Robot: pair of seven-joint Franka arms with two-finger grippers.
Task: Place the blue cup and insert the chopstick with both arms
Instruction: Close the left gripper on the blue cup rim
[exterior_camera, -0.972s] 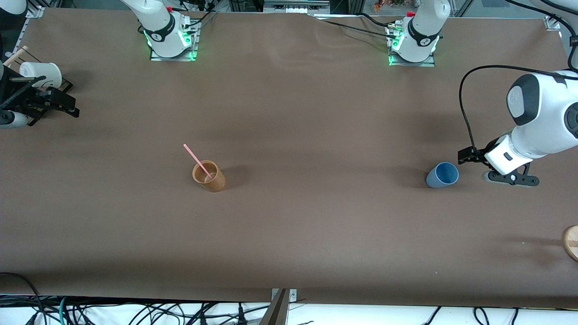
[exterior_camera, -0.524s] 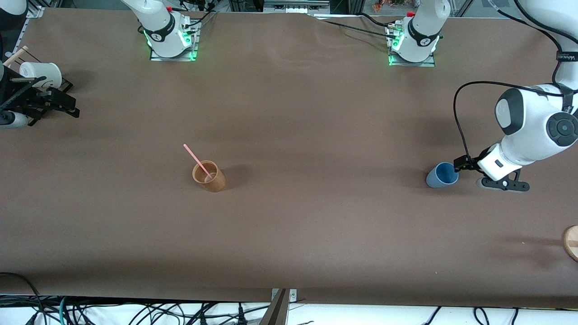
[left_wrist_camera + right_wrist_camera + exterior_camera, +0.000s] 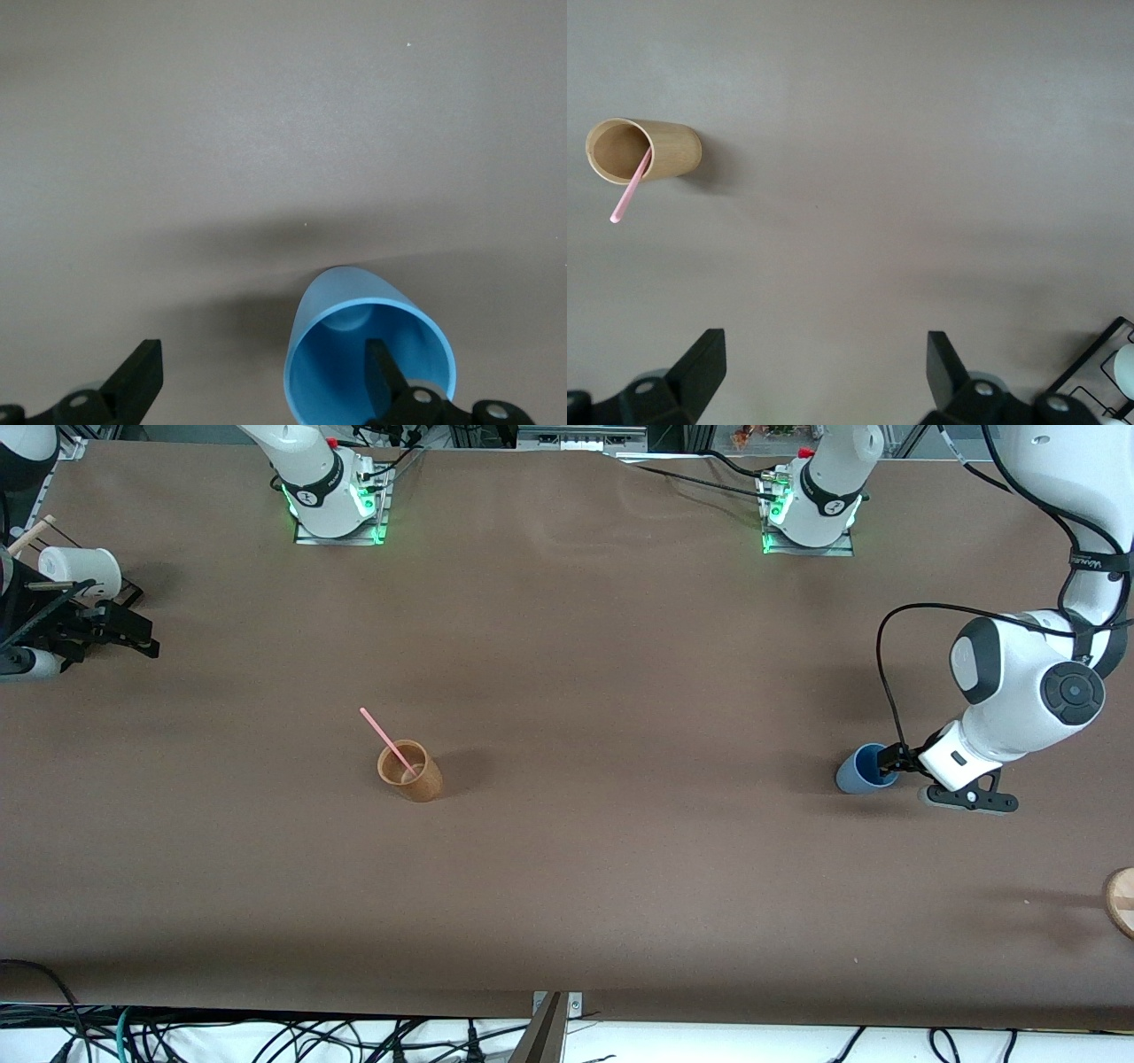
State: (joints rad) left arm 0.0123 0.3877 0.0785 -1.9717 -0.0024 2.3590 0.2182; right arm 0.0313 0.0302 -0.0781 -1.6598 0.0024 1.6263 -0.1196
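Your small matte light-blue tapered cup point(image 3: 864, 770) stands upright on the brown table point(image 3: 620, 868), toward the left arm's end, mouth up. In the left wrist view the blue cup point(image 3: 368, 359) shows its open rim and darker blue inside. The left gripper point(image 3: 890, 762) is right at that rim: its black fingers point(image 3: 383, 372) are spread wide apart, one of them dipping inside the cup's mouth, the other well out over bare table beside the cup. Nothing is clamped yet. The white left arm point(image 3: 1019, 691) bends down over the cup from the table's edge.

Look toward the right arm's end and you find the thin straight pink chopstick point(image 3: 386, 740). It leans in a tan wooden-looking cup point(image 3: 410, 771), its lower end inside and its upper end sticking out past the rim. The right wrist view shows the same pair, the chopstick point(image 3: 631, 188) slanting out of the tan cup point(image 3: 642, 150). The tan cup sits well apart from the blue cup, about as near to the front camera.

The right gripper point(image 3: 133, 638) waits near the table's edge at the right arm's end, just beside a white cylindrical cup point(image 3: 80, 571) on a black wire rack point(image 3: 124, 593); its fingers point(image 3: 700, 363) stand apart, holding nothing. A pale wooden stick point(image 3: 29, 535) pokes out near the white cup. A round wooden disc point(image 3: 1121, 902) shows at the edge by the left arm's end.
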